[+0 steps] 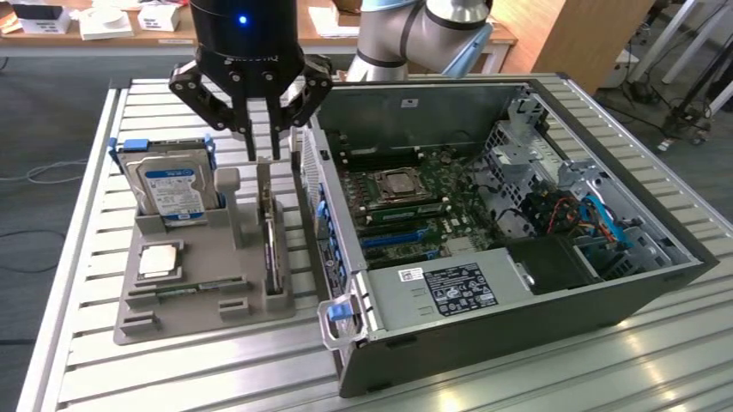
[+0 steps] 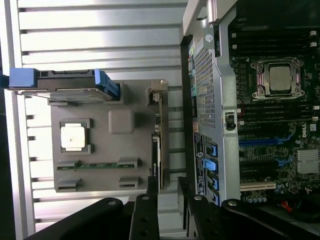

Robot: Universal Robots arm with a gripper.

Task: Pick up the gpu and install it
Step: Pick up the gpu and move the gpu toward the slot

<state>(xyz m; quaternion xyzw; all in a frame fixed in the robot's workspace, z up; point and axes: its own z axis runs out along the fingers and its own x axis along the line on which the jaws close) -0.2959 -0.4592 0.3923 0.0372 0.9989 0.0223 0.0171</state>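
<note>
Gripper (image 1: 264, 154): jaws partly apart, narrow gap, nothing held. It hangs directly over the top edge of the gpu (image 1: 270, 240). The gpu stands on edge in the grey holder tray (image 1: 172, 322), just beside the open computer case (image 1: 516, 335). A hard drive (image 1: 172, 190) and a CPU (image 1: 158, 260) share the tray.

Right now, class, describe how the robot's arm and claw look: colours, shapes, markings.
The claw is black: a round body with a small blue light, and two jointed, bolted fingers. The arm is silver-grey, tubular, with a pale blue joint cap.
</note>
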